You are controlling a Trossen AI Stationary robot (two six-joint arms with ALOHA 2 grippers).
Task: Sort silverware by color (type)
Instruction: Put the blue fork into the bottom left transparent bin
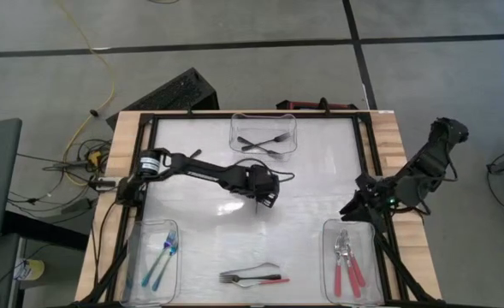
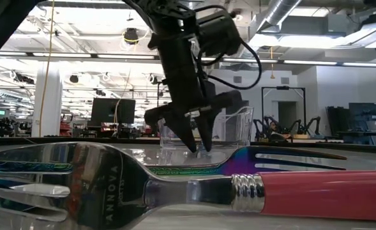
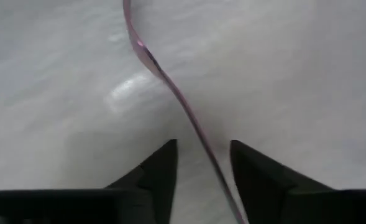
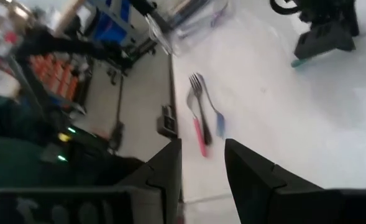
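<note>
My left gripper (image 1: 266,198) (image 2: 199,145) hangs over the table's middle, pointing down, open by a narrow gap. In its wrist view a thin purplish, iridescent utensil (image 3: 170,87) runs between the fingers (image 3: 202,144), close beside one of them. My right gripper (image 1: 352,208) (image 4: 202,144) waits at the right edge, slightly open and holding nothing. Three loose utensils (image 1: 253,278) (image 4: 202,115) lie near the table's near edge, among them a red-handled one (image 2: 315,191) and an iridescent fork (image 2: 283,158). My left gripper comes at the utensil from above, one finger on each side of its shaft (image 3: 198,134). The shaft lies right beside one finger (image 3: 251,174), and I cannot tell whether they touch.
Three clear bins stand on the table. The far-middle bin (image 1: 234,128) holds dark forks (image 1: 264,141), the near-left bin (image 1: 139,257) holds blue utensils (image 1: 162,257), and the near-right bin (image 1: 327,257) holds red-handled ones (image 1: 347,267). A black frame (image 1: 364,154) borders the white mat.
</note>
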